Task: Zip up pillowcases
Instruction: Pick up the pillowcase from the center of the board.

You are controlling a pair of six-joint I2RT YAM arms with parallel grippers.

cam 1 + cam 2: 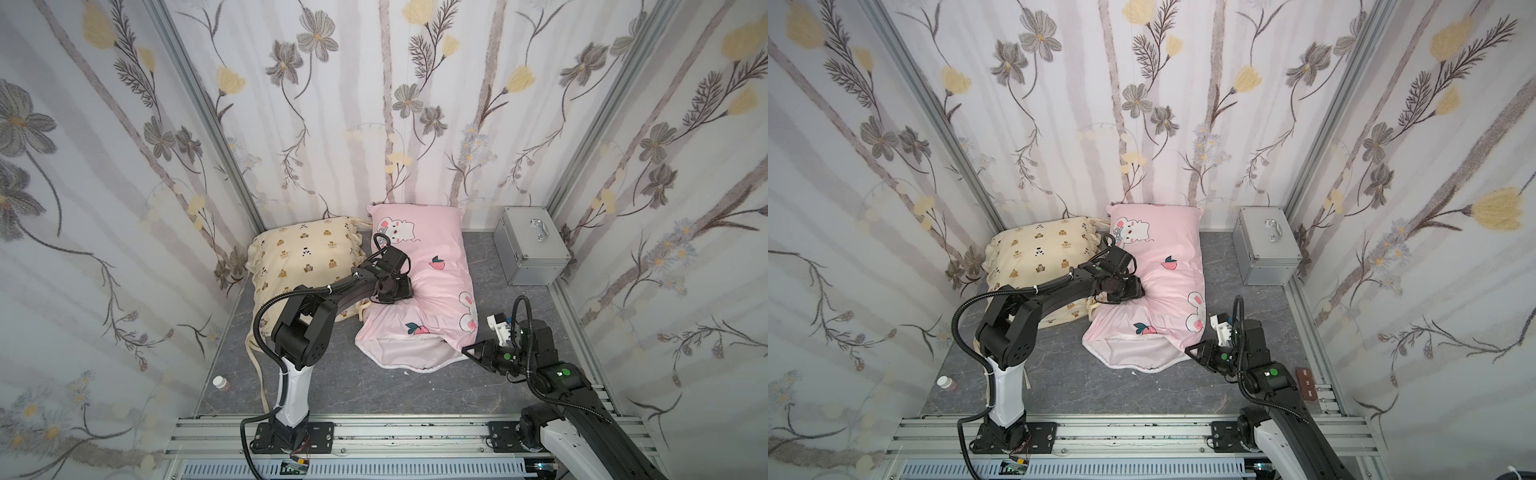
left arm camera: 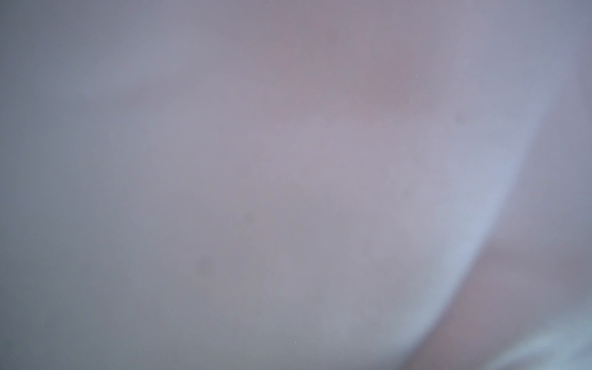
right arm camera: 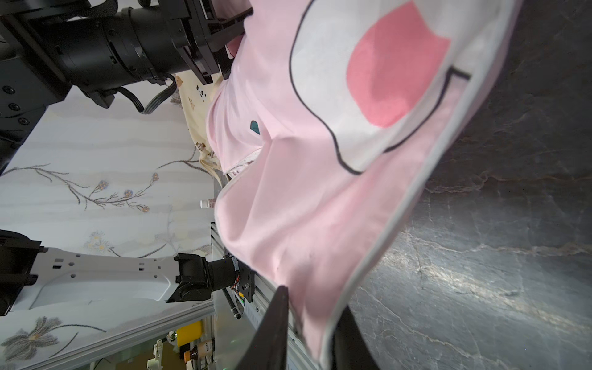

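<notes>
The cream bear-print pillowcase (image 1: 303,262) lies at the back left. The longer pink pillowcase (image 1: 432,286) lies beside it, touching it, and its near end (image 1: 411,353) gapes open along a white edge. My left gripper (image 1: 397,291) presses down into the pink pillowcase's middle with its jaws buried in the cloth. Blurred pale fabric (image 2: 288,192) fills the left wrist view. My right gripper (image 1: 466,350) sits at the near right corner of the pink pillowcase. In the right wrist view the right gripper (image 3: 315,301) is closing on that corner's piped edge (image 3: 323,333).
A silver metal case (image 1: 532,245) with a handle stands at the back right against the wall. A small white bottle (image 1: 220,382) lies on the grey floor at the front left. Cream ties (image 1: 253,353) trail beside the left arm. Floral walls enclose three sides.
</notes>
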